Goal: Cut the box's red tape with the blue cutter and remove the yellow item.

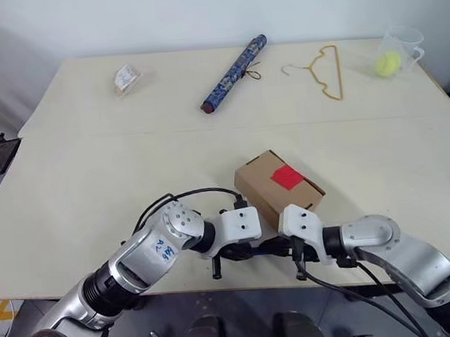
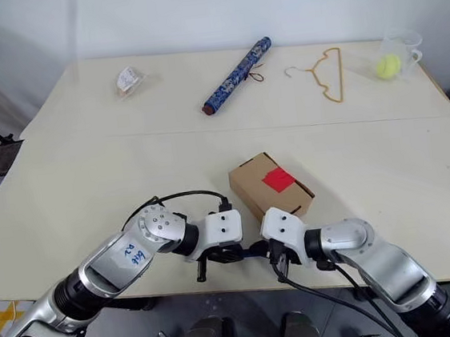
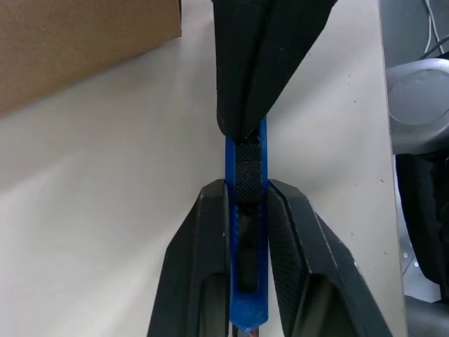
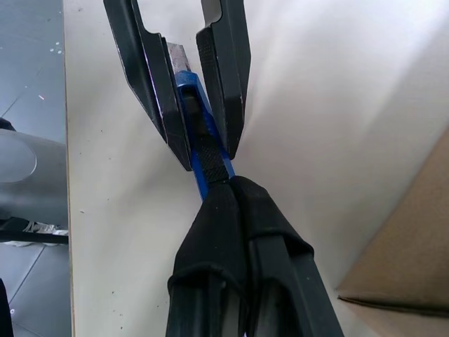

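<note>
The box [image 1: 271, 186], a small brown carton, sits closed near the table's front edge with the red tape [image 1: 287, 177] square on its top. Just in front of it, both grippers meet tip to tip over the table edge on the blue cutter [image 3: 245, 309]. My left gripper [image 3: 247, 186] is shut on the cutter's body. From the opposite side my right gripper [image 4: 228, 186] is shut on the cutter's other end, by its black slider. A short metal blade tip shows past the left fingers [image 4: 158, 91]. The yellow item is out of view.
At the back of the table [image 1: 90, 191] lie a long blue patterned umbrella [image 1: 233, 73], a tan wire hanger [image 1: 323, 72], a clear cup [image 1: 403, 41] holding a pale yellow-green ball [image 1: 387, 63], and a small wrapped packet [image 1: 125, 79].
</note>
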Controlling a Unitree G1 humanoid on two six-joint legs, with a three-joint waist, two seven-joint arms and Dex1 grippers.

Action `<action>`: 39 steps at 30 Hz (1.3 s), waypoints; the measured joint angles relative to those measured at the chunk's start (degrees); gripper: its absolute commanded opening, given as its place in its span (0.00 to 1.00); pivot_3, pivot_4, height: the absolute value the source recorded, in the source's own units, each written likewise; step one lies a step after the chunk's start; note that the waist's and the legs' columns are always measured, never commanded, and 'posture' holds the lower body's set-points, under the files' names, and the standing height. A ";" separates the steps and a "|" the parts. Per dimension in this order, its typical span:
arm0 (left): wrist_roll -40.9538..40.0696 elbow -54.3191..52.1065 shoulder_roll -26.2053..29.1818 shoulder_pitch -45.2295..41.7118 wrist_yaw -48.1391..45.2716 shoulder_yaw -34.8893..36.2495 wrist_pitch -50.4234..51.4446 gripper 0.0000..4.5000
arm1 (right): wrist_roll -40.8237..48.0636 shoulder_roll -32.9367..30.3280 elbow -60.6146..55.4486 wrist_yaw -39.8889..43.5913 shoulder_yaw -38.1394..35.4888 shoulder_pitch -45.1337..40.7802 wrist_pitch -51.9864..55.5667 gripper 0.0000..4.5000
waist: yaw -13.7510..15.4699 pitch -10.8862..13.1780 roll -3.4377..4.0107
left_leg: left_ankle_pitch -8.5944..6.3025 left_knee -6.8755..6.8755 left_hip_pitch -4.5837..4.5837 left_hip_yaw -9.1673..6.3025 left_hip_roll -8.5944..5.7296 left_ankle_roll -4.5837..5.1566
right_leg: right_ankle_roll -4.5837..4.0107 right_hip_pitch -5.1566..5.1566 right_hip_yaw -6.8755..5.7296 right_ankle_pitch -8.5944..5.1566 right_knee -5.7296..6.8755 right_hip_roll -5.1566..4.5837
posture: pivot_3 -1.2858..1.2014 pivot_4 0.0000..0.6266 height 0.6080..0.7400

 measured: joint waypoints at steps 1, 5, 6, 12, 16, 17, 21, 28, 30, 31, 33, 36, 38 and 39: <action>0.00 0.24 -0.05 -0.03 0.00 0.00 -0.19 0.10 | 0.01 0.04 0.29 0.26 -0.04 -0.18 -0.01 0.00 | 0.00 0.00 0.00 | 0.00 0.00 0.02 0.00 0.00 0.00 | 0.00 0.04 0.01 0.00 -0.02 -0.01 | 0.52 0.24 1.00; 0.01 1.33 -0.33 -0.09 0.00 0.16 -0.93 0.10 | -0.10 0.97 1.24 0.56 -0.09 -0.75 0.15 0.00 | -0.03 0.00 0.00 | -0.10 -0.01 0.16 -0.05 0.03 0.13 | -0.13 0.30 -0.02 0.00 -0.25 -0.37 | 0.52 0.24 1.00; 0.08 1.56 -0.38 -0.09 0.01 0.26 -1.01 0.10 | -0.25 1.33 1.49 0.55 -0.06 -0.95 0.30 0.00 | -0.05 0.00 0.00 | -0.17 -0.01 0.20 -0.05 0.03 0.13 | -0.15 0.34 -0.05 0.01 -0.26 -0.40 | 0.52 0.24 1.00; 0.84 2.32 -0.78 -0.15 0.06 0.31 -1.36 0.10 | -1.60 3.73 1.74 -0.16 0.14 -1.19 1.07 0.00 | -0.07 -0.05 0.02 | -0.27 -0.01 0.26 -0.09 0.03 -0.06 | -0.22 0.42 -0.12 0.08 -0.30 -0.43 | 0.52 0.24 1.00; 0.97 2.86 -1.60 -0.10 0.31 0.16 -2.66 0.10 | -1.30 5.18 1.42 -0.76 0.03 -0.54 1.19 0.00 | 0.50 -0.08 0.09 | -0.19 -0.01 0.11 -0.22 -0.08 -0.15 | -0.20 0.39 -0.22 0.09 -0.42 -0.51 | 0.52 0.24 1.00; 0.97 2.79 -1.50 0.02 0.31 0.10 -3.13 0.10 | -0.65 4.72 0.84 -0.70 -0.87 0.21 1.51 0.00 | 0.61 -0.08 0.09 | -0.16 -0.01 0.04 -0.22 -0.12 -0.20 | -0.18 0.38 -0.23 0.10 -0.49 -0.54 | 0.52 0.24 1.00; 0.94 0.97 1.19 2.77 -0.02 0.76 -8.73 0.10 | 8.90 0.42 -4.97 0.43 -11.54 5.10 10.25 0.04 | 0.54 -0.05 0.13 | -0.18 -0.04 -0.28 -0.23 -0.21 0.16 | -0.11 0.15 -0.28 0.14 -0.61 -0.62 | 0.52 0.24 1.00; 0.99 -0.47 7.47 10.66 -1.93 7.99 -30.47 0.10 | 40.19 -13.37 -10.35 1.53 -43.41 6.84 34.40 0.50 | 0.13 0.22 0.40 | -0.18 -0.10 -0.81 -0.20 0.10 0.05 | 0.02 -0.39 -1.44 0.21 -0.61 -0.55 | 0.52 0.24 1.00; 1.24 -0.44 6.86 10.59 -1.65 10.27 -37.85 0.10 | 49.40 -17.71 -7.39 -1.37 -48.85 4.08 40.41 0.65 | 0.25 0.31 0.50 | -0.13 -0.08 -0.82 -0.13 0.09 0.10 | 0.02 -0.36 -1.61 0.21 -0.70 -0.60 | 0.52 0.24 1.00; 1.50 -0.45 6.53 10.51 -1.59 11.10 -40.60 0.10 | 53.89 -19.80 -5.71 -3.39 -50.31 3.61 42.10 0.71 | 0.37 0.31 0.51 | -0.11 -0.08 -0.82 -0.13 0.07 0.14 | 0.02 -0.34 -1.66 0.21 -0.70 -0.63 | 0.52 0.24 1.00; 2.26 -0.17 5.54 10.20 -1.54 12.41 -45.34 0.10 | 67.96 -27.81 -0.54 -11.66 -50.60 5.25 42.60 0.87 | 0.69 0.35 0.55 | -0.08 -0.01 -0.83 -0.04 0.00 0.24 | 0.03 -0.31 -1.70 0.22 -0.72 -0.68 | 0.52 0.24 1.00; 2.88 0.92 2.75 7.72 -1.56 12.59 -48.97 0.10 | 87.51 -42.07 5.44 -22.38 -46.25 8.96 37.55 0.99 | 0.97 0.61 0.67 | 0.04 0.03 -0.84 0.21 -0.17 0.50 | 0.23 -0.32 -1.68 0.34 -0.74 -0.69 | 0.52 0.24 1.00; 3.07 1.30 -0.23 4.70 -1.11 12.58 -49.93 0.10 | 92.78 -46.48 6.70 -22.89 -42.66 8.55 33.62 0.99 | 1.23 0.72 0.48 | 0.07 0.11 -0.88 0.25 -0.19 0.58 | 0.33 -0.31 -1.64 0.49 -0.82 -0.68 | 0.52 0.24 1.00; 3.60 1.39 -0.94 3.73 -0.92 12.56 -49.88 0.10 | 93.66 -47.14 7.25 -23.21 -40.42 7.87 32.11 0.99 | 1.29 0.76 0.41 | 0.07 0.14 -0.88 0.29 -0.21 0.63 | 0.37 -0.30 -1.58 0.58 -0.87 -0.68 | 0.52 0.24 1.00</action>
